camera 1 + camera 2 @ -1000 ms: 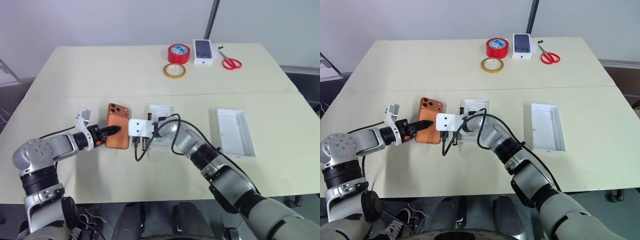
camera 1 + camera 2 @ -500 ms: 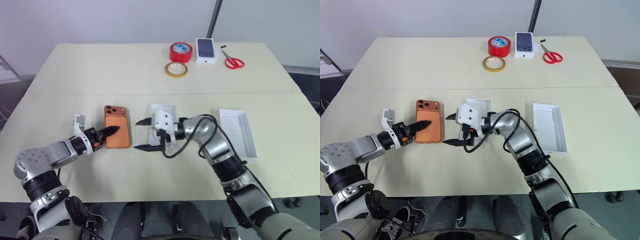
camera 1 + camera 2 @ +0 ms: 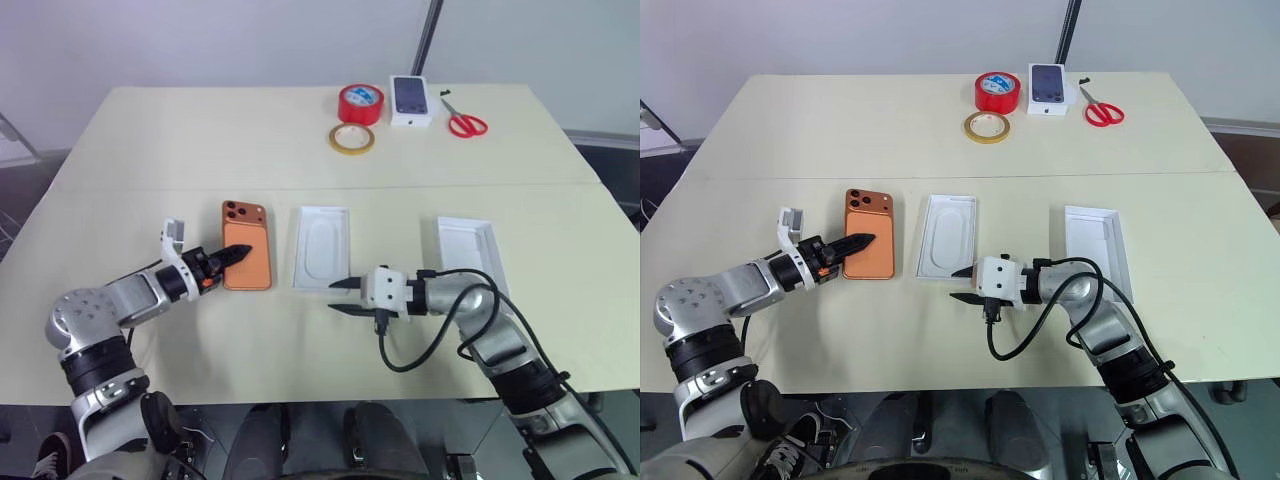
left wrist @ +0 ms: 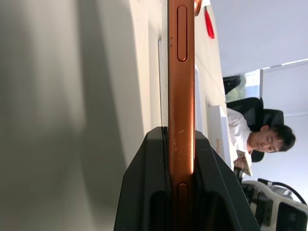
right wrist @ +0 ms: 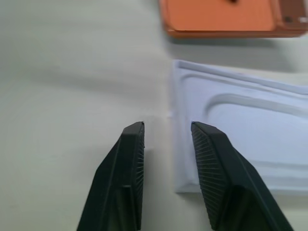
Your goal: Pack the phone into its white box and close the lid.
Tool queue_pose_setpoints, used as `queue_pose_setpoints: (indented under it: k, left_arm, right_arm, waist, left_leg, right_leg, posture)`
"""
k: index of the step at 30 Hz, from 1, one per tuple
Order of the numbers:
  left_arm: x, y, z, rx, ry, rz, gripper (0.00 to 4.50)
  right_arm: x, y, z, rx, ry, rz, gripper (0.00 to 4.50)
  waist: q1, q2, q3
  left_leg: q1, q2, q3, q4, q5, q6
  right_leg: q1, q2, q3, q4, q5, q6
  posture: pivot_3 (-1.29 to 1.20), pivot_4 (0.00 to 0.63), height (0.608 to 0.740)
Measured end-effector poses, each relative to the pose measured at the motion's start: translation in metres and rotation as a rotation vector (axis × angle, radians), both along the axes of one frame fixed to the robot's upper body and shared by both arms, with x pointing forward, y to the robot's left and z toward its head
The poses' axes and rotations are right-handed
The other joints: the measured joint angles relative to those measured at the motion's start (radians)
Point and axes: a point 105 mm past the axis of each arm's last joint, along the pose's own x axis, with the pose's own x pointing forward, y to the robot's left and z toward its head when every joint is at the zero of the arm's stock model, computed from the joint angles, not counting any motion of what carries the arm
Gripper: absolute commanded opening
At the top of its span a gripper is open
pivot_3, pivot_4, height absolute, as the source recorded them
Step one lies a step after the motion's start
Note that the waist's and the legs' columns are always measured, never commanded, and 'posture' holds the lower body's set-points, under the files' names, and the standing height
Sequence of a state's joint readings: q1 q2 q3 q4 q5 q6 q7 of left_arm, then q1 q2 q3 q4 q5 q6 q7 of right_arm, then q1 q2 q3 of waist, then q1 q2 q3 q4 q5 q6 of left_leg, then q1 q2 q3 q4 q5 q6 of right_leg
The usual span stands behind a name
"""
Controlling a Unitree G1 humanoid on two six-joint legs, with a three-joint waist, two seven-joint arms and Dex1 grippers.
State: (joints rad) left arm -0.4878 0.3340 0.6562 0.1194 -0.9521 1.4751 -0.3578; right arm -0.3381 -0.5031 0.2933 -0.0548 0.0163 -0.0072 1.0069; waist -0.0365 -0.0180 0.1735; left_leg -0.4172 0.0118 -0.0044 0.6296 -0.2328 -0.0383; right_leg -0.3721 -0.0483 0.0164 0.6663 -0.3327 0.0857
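Phone handling is needing care: the left gripper [image 3: 232, 252] is pinching the slim orange-copper phone [image 3: 247, 259], lying at nine o'clock of the shallow white cardboard tray [image 3: 322, 247]. The right gripper [image 3: 343, 297] is empty, jaws apart.

Bright even light, soft shadows, sharp

My black fingers [image 3: 232, 254] pinch the orange-copper phone [image 3: 247, 259]; beside it lie a white box [image 3: 322, 247], red tape roll [image 3: 359, 104] and red-handled scissors [image 3: 464, 121].
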Motion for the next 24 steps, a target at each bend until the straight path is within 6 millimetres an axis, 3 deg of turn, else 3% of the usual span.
queue_pose_setpoints:
  k: [7,15,20,23,24]
  left_arm:
    - [0.002,-0.004,0.0,-0.01,0.0,-0.016,0.0]
    - [0.001,-0.007,0.003,-0.022,-0.017,-0.033,0.0]
    - [0.0,-0.011,0.008,-0.023,-0.039,-0.051,0.0]
    - [0.001,-0.011,0.009,-0.025,-0.042,-0.05,0.0]
    - [0.001,-0.011,0.008,-0.024,-0.041,-0.05,0.0]
  right_arm:
    - [0.0,0.008,0.02,0.109,-0.03,0.006,1.59]
    - [0.002,0.009,-0.006,0.014,0.0,0.021,1.59]
    - [0.006,0.008,-0.01,-0.001,-0.002,0.02,1.59]
    - [0.006,0.007,-0.012,-0.004,-0.002,0.022,0.72]
    - [0.006,0.006,-0.013,-0.009,-0.002,0.022,0.2]
  waist:
    - [0.006,0.0,0.0]
    - [0.023,0.0,0.0]
    - [0.023,0.0,0.0]
    - [0.022,0.0,0.0]
    - [0.021,0.0,0.0]
  left_leg:
    - [0.0,0.0,0.0,0.0,0.0,0.0]
    - [0.0,0.0,0.0,0.001,0.001,-0.001]
    - [0.0,0.001,0.0,0.001,0.001,-0.001]
    - [0.0,0.001,0.0,0.001,0.001,-0.001]
    - [0.0,0.001,0.0,0.001,0.001,-0.001]
  right_leg:
    - [0.0,0.0,0.0,0.0,0.0,0.0]
    - [0.0,0.001,0.0,0.0,0.0,0.0]
    - [0.001,0.001,0.0,0.0,0.0,0.0]
    - [0.0,0.001,0.0,0.0,0.0,0.0]
    - [0.0,0.002,0.0,0.0,0.0,0.0]
  posture:
    - [0.0,0.15,0.74]
    - [0.0,0.15,0.74]
    - [0.0,0.15,0.74]
    - [0.0,0.15,0.74]
    - [0.0,0.15,0.74]
